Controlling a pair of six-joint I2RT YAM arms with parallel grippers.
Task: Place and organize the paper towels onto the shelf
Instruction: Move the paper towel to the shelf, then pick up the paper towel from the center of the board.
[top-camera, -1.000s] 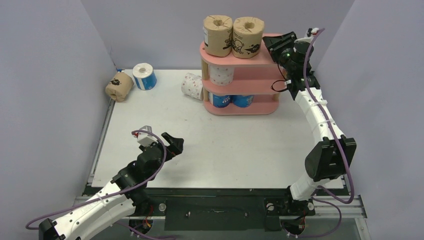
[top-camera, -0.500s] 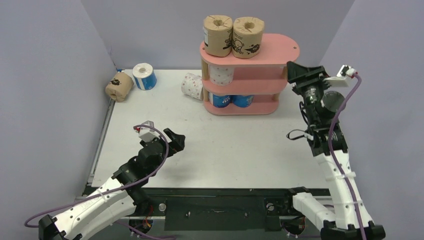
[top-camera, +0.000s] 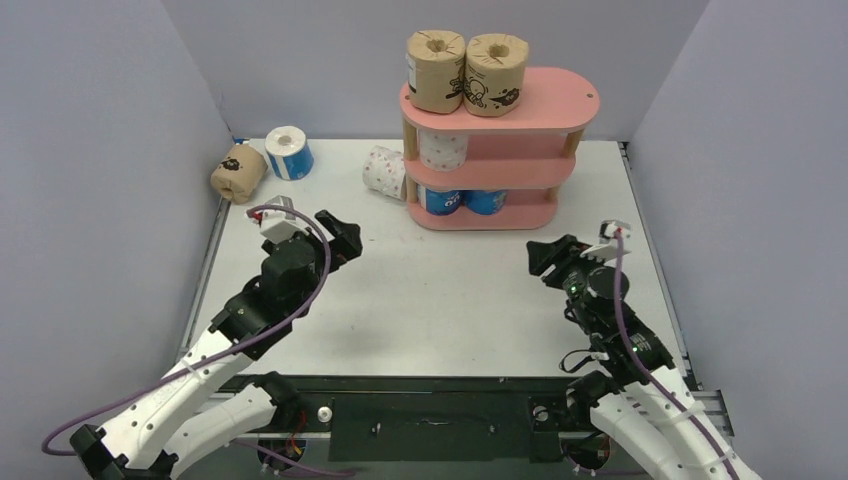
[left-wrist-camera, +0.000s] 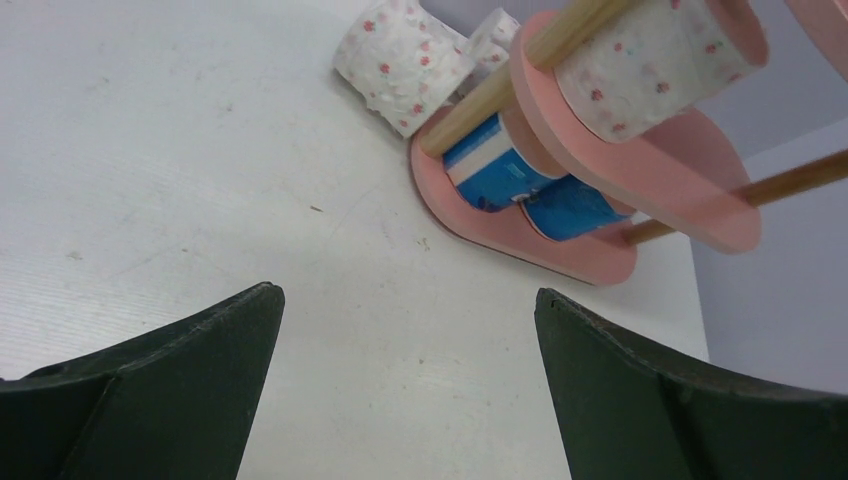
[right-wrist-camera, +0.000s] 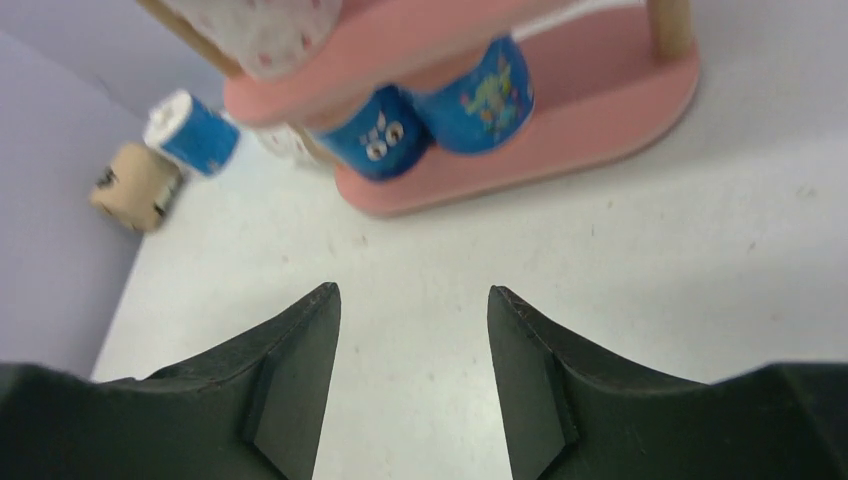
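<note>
1. Black left fingers (left-wrist-camera: 180, 380) and right fingers (right-wrist-camera: 280, 380) stood parted and empty over the white tabletop (top-camera: 440, 290);
2. pink shelf (top-camera: 560, 100) beyond held two blue rolls (top-camera: 462, 200) low, one dotted roll (top-camera: 441, 148) midway, two brown rolls (top-camera: 466, 70) on top;
3. loose dotted roll (top-camera: 382, 168) lay just beside its left end; loose blue roll (top-camera: 288, 152) and loose brown roll (top-camera: 237, 172) lay far left.

The top view looks down from high, well in front of the shelf (top-camera: 560, 100), while both wrist views face it nearer, low over the surface (top-camera: 450, 290), sharing its bottom board
</note>
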